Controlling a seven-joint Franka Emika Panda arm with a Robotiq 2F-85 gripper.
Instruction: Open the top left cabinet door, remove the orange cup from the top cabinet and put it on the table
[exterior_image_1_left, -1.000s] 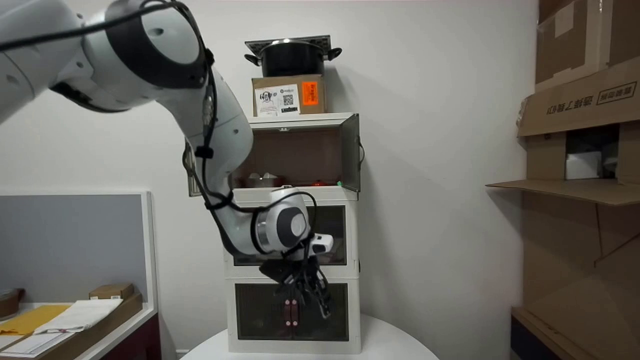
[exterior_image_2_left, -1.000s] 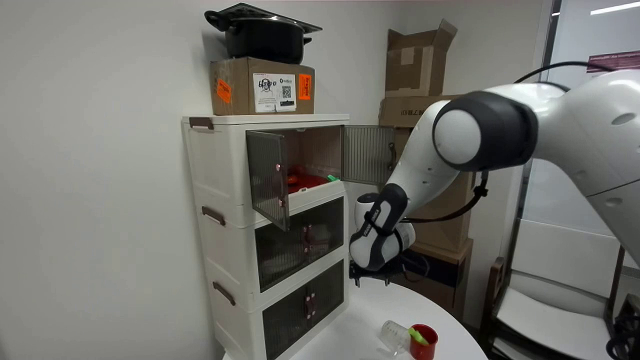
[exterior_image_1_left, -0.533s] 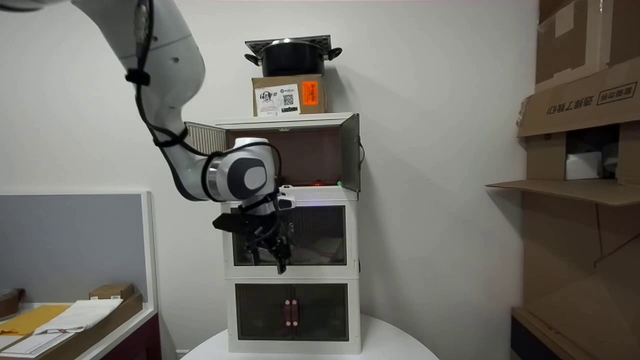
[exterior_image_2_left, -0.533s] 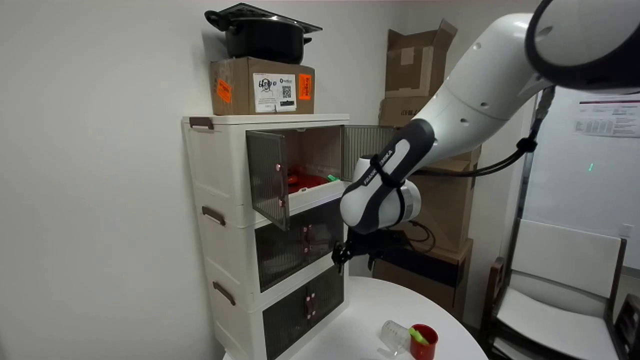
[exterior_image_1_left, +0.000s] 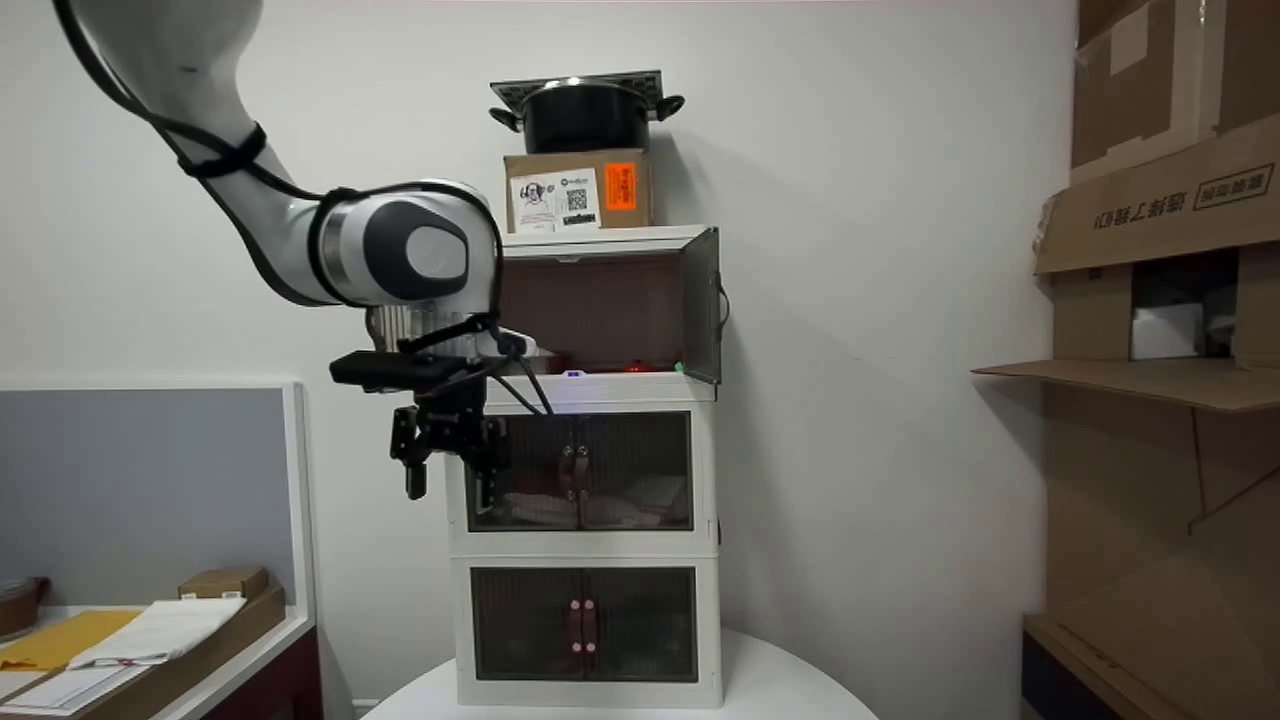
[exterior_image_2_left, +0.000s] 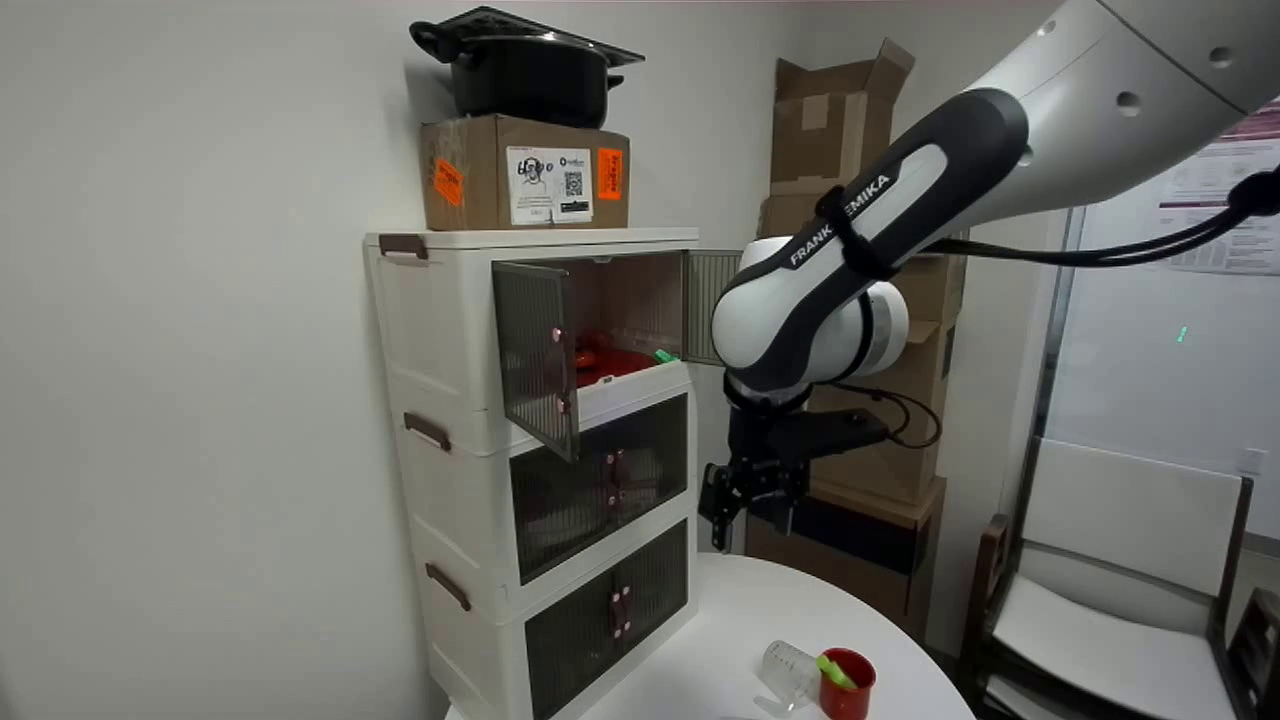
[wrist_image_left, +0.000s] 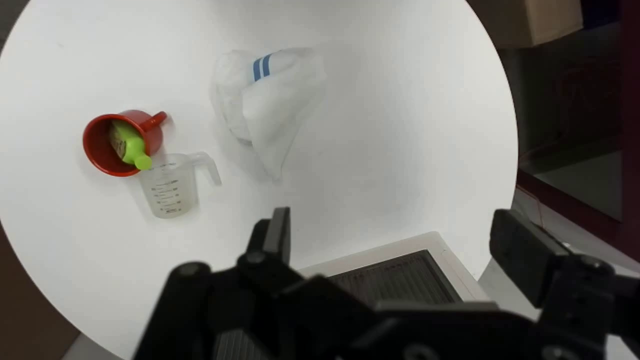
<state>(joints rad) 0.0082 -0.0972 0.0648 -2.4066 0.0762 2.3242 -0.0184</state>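
Look at the black, hard-cased 2-finger gripper (exterior_image_1_left: 451, 490): spread wide, nothing in its grasp, above the round, smooth white table (wrist_image_left: 400, 125)! Lower down, toward the wrist view's left edge, stands the glossy red-orange round mug (exterior_image_2_left: 848, 698), its axis upright; probably not our orange cup, so I'd say taking that from the top cabinet and putting it on the table remains. Inside leans what looks like a lime-green plastic bottle (wrist_image_left: 132, 150). Up top, the smoky, ribbed see-through left door (exterior_image_2_left: 530, 340) stands wide on the white, boxy top cabinet (exterior_image_2_left: 430, 330); in there, a flat red shape (exterior_image_2_left: 618, 366) and an orange lump (exterior_image_2_left: 586, 358), too hidden to name, so that cup call isn't certain!
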